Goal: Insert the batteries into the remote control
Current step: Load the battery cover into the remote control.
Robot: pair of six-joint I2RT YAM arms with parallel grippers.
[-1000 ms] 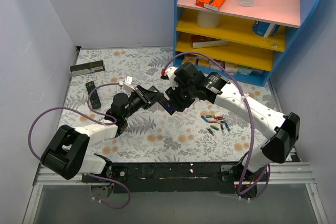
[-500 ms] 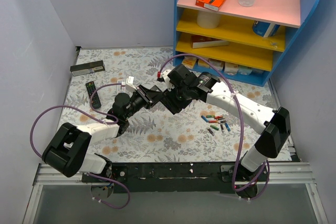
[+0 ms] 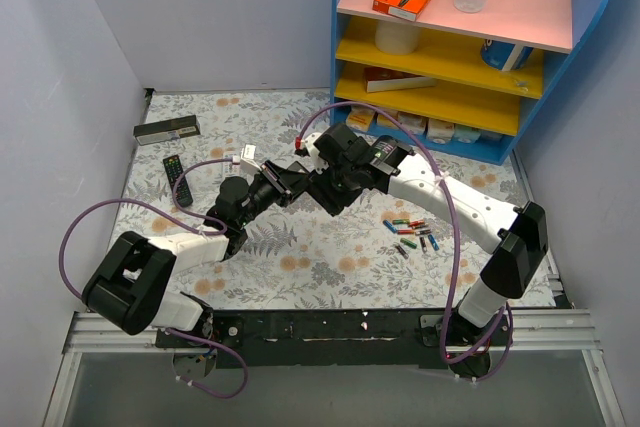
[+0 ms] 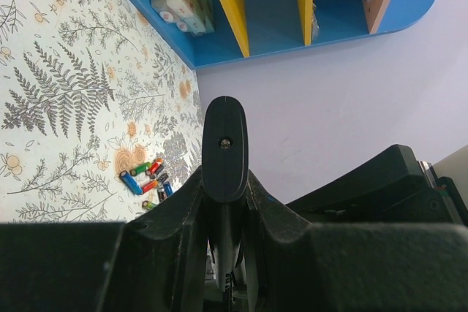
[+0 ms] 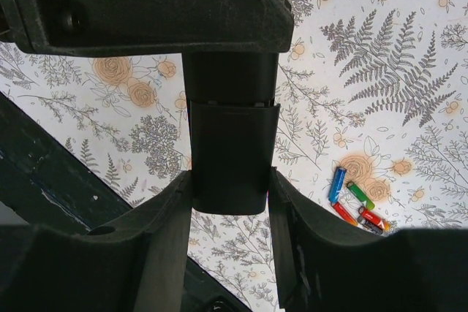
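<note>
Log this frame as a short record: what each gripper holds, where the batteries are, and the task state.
left gripper: shut on the remote control, held off the table
right gripper: shut on the same remote control
batteries: loose cluster lying on the table, to the right of the grippers, none gripped
battery cover: cannot tell whether open
task state: no battery picked up yet
other: shorter black remote lying at the table's left side

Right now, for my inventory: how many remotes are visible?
2. The remote control is gripped in mid-air by the left gripper and right gripper; a shorter black remote lies at the left of the table. The dark bar behind it may be another.
</note>
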